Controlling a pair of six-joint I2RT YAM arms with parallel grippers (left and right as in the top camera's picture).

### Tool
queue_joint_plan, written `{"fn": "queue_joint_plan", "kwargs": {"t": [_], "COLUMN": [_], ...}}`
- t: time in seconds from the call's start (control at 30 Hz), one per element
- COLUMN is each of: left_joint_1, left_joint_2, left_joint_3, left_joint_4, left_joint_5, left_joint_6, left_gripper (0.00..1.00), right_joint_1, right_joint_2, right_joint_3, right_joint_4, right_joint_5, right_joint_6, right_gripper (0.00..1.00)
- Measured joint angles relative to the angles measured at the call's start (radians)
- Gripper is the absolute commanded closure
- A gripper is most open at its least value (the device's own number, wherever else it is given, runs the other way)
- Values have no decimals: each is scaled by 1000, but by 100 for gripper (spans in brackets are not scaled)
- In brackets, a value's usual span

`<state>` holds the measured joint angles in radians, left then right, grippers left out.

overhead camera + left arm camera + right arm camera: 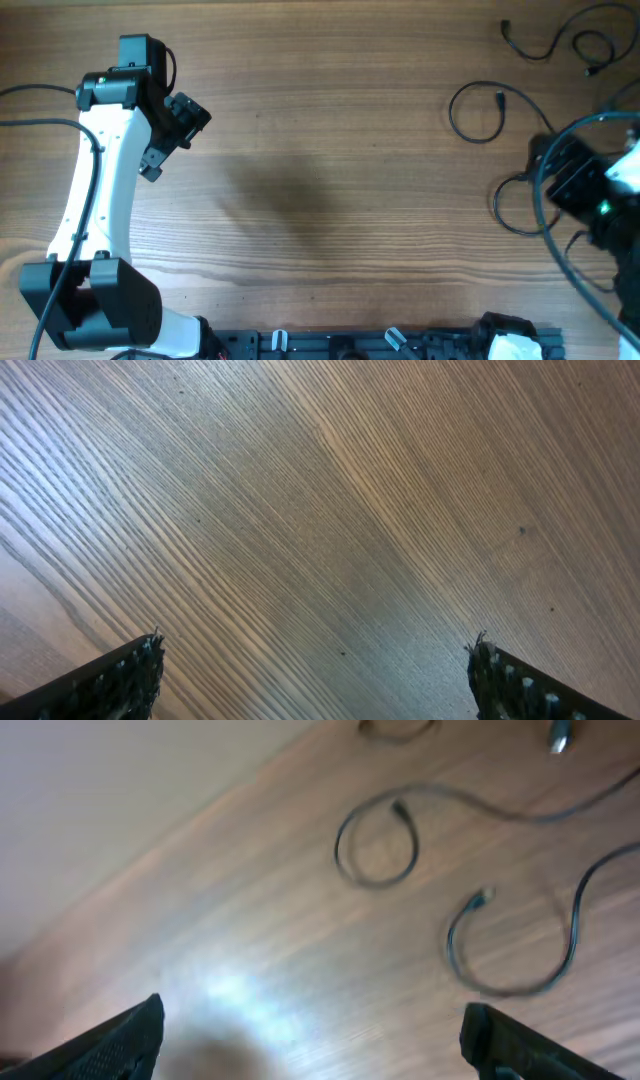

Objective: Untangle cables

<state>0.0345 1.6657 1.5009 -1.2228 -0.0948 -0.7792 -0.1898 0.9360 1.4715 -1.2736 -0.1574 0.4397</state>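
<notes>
The cables (452,112) lie apart on the counter (330,200), all by the right gripper (312,1035). The closed loop (478,139) lies left of it and farther out. The far strand (545,57) lies well beyond it. The near loop (496,205) lies just beside it. The left gripper (315,680) is far to its left.

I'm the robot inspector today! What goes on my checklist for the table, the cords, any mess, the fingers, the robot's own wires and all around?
Surface: wooden table, no spills seen.
Job's things: three thin black cords on the right side: wavy cord, looped cord, and third cord partly under the right arm; none cross where visible.
Clutter: nothing seen.
Grippers: left fingers wide open, holding nothing; right fingers wide open, holding nothing.
Cables: thick black wires run along both arms.
Surroundings: black rail at the table's near edge.
</notes>
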Motion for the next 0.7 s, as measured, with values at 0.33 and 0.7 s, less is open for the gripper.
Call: {"fn": "queue_joint_plan", "kwargs": {"t": [0.33,0.7], "left_joint_1": [0,0], "left_joint_2": [0,0], "left_joint_3": [0,0], "left_joint_4": [0,0], "left_joint_5": [0,0], "left_joint_6": [0,0], "left_gripper": [0,0], "right_joint_1": [26,56], "right_joint_2": [19,19], "right_joint_3": [-1,-23], "right_joint_4": [-208,-142], "right_joint_5": [2,13], "right_joint_6": [0,-66], "right_gripper": [0,0]}}
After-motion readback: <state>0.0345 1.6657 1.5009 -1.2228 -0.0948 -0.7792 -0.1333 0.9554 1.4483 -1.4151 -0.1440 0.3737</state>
